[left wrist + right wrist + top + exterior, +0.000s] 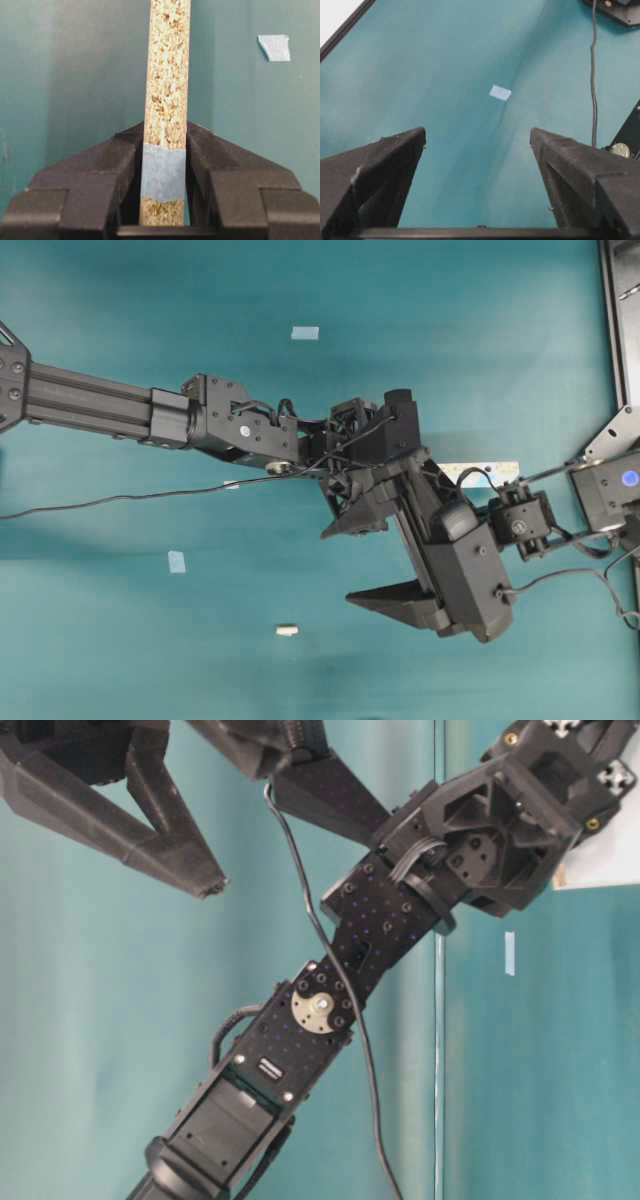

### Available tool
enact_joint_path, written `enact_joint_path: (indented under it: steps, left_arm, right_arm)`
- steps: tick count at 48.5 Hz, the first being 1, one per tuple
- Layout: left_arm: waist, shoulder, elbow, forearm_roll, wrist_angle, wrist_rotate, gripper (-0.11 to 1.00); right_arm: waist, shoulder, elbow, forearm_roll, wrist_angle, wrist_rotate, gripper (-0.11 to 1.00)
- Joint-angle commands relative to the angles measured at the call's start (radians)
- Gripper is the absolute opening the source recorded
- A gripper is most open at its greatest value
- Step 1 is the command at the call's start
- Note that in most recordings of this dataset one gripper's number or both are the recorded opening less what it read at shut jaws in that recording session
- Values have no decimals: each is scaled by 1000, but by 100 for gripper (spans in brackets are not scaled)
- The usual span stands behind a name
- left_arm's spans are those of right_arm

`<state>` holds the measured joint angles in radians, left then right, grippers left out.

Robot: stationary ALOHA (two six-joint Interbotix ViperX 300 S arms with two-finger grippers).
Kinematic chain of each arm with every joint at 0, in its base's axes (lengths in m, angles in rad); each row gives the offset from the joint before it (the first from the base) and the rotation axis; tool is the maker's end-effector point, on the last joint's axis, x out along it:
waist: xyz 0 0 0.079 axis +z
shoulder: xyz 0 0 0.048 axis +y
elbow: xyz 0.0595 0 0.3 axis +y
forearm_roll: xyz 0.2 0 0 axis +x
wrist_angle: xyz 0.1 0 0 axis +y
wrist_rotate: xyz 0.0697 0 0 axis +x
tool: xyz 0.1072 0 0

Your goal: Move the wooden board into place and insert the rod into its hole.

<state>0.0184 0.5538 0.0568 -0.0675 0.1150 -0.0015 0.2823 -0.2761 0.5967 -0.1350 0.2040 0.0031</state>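
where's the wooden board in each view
Overhead: wooden board, right of centre, mostly hidden under the arms.
Table-level: cannot tell; only a pale patch at the right edge.
Left wrist: centre, clamped in the left hand.
Right wrist: not in it.
Shared landmark: teal table.

Overhead, the arms cover most of the wooden board [500,472] — its hole is nowhere visible.

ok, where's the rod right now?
Overhead view: the rod lies loose on the teal table, lower centre, below a blue tape square, left of the right gripper.
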Motion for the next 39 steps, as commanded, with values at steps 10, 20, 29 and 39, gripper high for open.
enact_joint_path:
  steps: [10,20,29,39]
  left_arm:
    - [-3,-23,-23,2,-12,-2,22]
    - [-3,-23,-23,2,-17,2,22]
    - [-6,-23,-23,2,-17,14,35]
    - [-11,-23,-21,2,-21,15,31]
  right_arm:
    - [3,-14,-3,0,-15,0,99]
    - [3,-12,-2,0,-31,0,99]
    - [3,-9,-2,-2,-31,0,99]
    - [3,-8,0,0,-31,0,99]
